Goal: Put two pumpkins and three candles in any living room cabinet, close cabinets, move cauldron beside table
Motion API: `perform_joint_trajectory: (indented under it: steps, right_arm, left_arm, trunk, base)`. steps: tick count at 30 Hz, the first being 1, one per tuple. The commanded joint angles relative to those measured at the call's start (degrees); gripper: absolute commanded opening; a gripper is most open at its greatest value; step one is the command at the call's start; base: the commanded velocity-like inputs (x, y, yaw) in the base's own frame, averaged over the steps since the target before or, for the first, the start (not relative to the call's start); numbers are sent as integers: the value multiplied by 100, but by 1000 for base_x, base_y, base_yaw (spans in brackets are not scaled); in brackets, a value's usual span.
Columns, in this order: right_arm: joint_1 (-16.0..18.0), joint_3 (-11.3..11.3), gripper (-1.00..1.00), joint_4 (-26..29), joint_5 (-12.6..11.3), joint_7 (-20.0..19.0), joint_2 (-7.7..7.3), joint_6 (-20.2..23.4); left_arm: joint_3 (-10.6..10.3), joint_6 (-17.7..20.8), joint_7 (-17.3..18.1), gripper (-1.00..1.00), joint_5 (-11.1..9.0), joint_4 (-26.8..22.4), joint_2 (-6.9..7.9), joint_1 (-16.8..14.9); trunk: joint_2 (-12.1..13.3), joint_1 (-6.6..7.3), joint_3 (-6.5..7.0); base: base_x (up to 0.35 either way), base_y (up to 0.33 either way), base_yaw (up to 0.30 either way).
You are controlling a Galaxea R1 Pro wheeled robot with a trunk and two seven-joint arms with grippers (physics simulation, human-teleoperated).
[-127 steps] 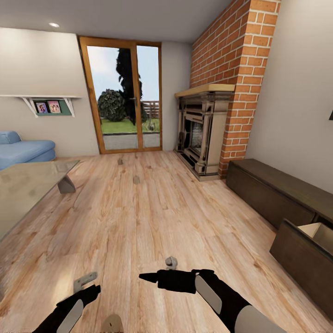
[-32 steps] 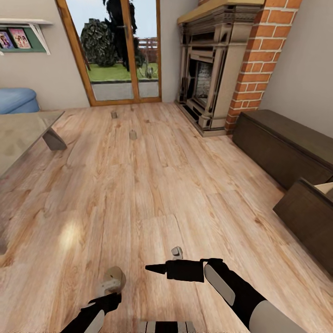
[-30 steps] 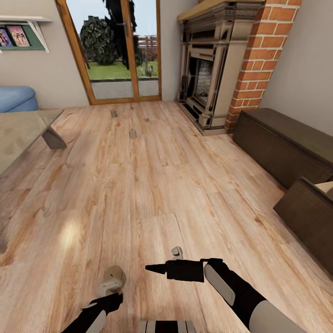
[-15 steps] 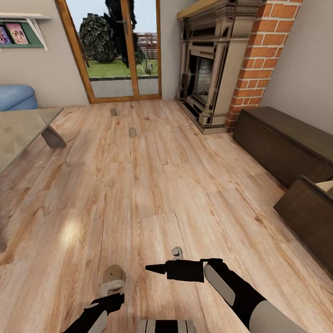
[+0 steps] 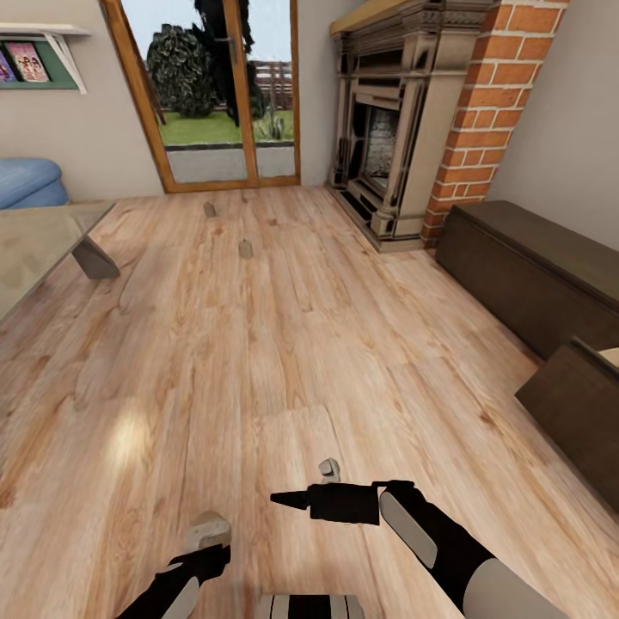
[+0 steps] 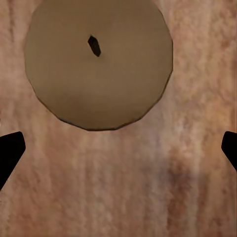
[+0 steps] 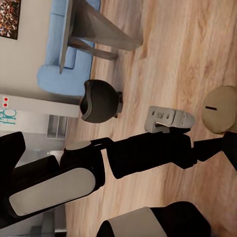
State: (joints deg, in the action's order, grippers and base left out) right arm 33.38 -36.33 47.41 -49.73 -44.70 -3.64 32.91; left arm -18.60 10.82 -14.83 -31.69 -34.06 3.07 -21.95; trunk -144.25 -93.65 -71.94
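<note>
A beige candle stands on the wood floor at my left gripper. From above its round top lies just beyond the open gripper, clear of both black fingertips. Two more candles stand far ahead near the glass door. My right gripper hovers open over the floor, holding nothing. The black cauldron sits on the floor by the sofa and the table's leg. The dark cabinet runs along the right wall, one drawer pulled out. The pumpkins are out of view.
The grey-topped table stands at the left, with a blue sofa behind it. A brick fireplace rises ahead on the right beside the glass door. Wood floor stretches between table and cabinet.
Since four seconds ago the head has tilted down and the base has moved forward. In the last second the view drifted slightly, and the left gripper shifted a little at the near candle.
</note>
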Motion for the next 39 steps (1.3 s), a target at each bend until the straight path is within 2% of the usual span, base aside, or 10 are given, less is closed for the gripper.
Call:
perform_joint_trajectory:
  steps: [1, 28, 39]
  right_arm:
    - [5, -14, 100, 4, -57, 13, -5, 41]
    - [6, -14, 100, 3, -55, 13, -5, 41]
    - [7, -14, 100, -4, -55, 13, -5, 41]
  left_arm:
    - [-48, 16, -55, 100, -53, -13, 9, -3]
    - [-31, 10, -55, 100, -44, -13, 9, -3]
    - [-21, 8, -55, 100, -54, -13, 11, -3]
  trunk:
    - [-2, -1, -5]
    - [-2, -1, -5]
    - [-3, -4, -27]
  base:
    - [156, 41, 0]
    - [120, 41, 0]
    - [23, 17, 0]
